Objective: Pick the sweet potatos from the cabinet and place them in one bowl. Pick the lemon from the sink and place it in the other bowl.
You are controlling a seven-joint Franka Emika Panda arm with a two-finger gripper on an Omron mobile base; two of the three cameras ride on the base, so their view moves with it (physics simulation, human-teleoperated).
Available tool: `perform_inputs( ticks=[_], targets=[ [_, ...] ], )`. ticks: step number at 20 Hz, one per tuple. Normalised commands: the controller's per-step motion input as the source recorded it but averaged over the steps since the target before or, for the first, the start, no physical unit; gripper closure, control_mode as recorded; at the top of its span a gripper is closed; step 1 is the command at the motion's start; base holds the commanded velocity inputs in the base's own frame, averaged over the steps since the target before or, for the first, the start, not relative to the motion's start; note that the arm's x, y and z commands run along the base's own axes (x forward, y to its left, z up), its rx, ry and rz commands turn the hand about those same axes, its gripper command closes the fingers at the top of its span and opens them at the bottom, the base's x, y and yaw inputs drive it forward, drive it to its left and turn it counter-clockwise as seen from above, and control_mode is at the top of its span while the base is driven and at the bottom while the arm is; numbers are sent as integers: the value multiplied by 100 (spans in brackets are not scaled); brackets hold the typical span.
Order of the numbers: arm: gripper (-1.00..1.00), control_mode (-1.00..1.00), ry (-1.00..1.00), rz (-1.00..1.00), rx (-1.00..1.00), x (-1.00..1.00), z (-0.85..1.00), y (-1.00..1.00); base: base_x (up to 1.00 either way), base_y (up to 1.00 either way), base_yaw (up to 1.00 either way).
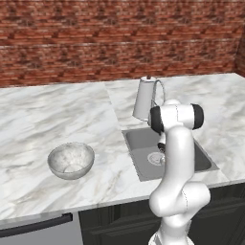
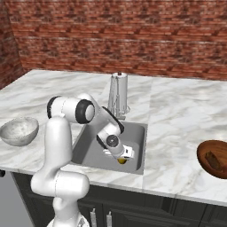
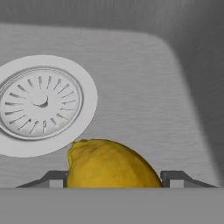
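We see the end effector (image 3: 114, 180) down inside the sink (image 2: 91, 148), with the lemon (image 3: 111, 165) sitting between its two finger tips at the bottom centre of the hand view; each tip stands right against a side of the fruit, so we take it as clamped on the lemon, though the contact itself is cut off by the frame edge. Just to the upper left of the lemon lies the round white drain (image 3: 39, 104), its rim touching or nearly touching the fruit. To the right and above, the basin floor runs bare up to the curved wall.

In the right base view the lemon (image 2: 122, 161) shows as a small yellow spot under the hand, low in the centre of the frame, close to the sink's near rim.

The pale marbled bowl (image 1: 71, 160) stands at the left of the left base view, well apart from the sink, with open marble desk (image 1: 43, 115) around it. The wooden bowl (image 2: 213, 158) sits at the right edge of the right base view, holding a reddish-brown tuber (image 2: 213, 160). A paper towel holder (image 2: 118, 94) rises just behind the sink.
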Motion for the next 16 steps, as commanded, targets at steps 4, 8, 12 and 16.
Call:
perform_inputs(
  ticks=[4,8,12,16],
  targets=[
    [100,-100,0,1,0,-19,39,-5,0,0,0],
    [100,-100,0,0,0,-19,61,0,0,0,0],
    [100,-100,0,0,1,-21,81,0,0,0,0],
    [100,-100,0,0,2,-31,79,-2,0,0,0]
  ],
)
